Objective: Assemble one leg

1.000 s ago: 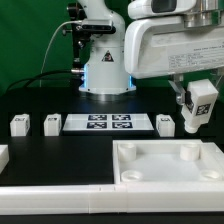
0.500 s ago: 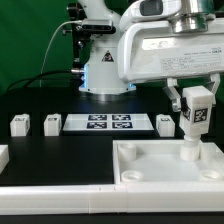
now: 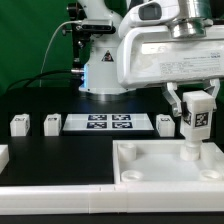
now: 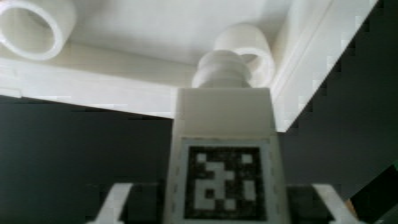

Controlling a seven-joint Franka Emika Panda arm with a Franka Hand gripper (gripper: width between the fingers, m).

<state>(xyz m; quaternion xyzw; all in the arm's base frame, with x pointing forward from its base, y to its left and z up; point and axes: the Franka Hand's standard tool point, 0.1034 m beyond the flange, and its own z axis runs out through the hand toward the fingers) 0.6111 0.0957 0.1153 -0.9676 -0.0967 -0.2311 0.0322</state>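
Observation:
My gripper [image 3: 196,104] is shut on a white leg [image 3: 194,122] with a black-and-white tag on its face. It holds the leg upright over the far right corner socket of the large white panel [image 3: 160,172], the leg's lower end at or in that socket. In the wrist view the tagged leg [image 4: 224,150] runs between my fingers [image 4: 121,204] down to the round socket [image 4: 244,45]; a second socket [image 4: 38,28] shows beside it. Three more legs stand on the table: two at the exterior view's left [image 3: 18,124] [image 3: 52,123] and one [image 3: 166,124] beside the marker board.
The marker board [image 3: 108,123] lies on the black table behind the panel. The robot's base [image 3: 103,65] stands behind it before a green backdrop. A white part [image 3: 3,156] shows at the exterior view's left edge.
My gripper has carried the leg a short way down onto the far right corner socket, turning it upright. Over the last half second it barely moved.

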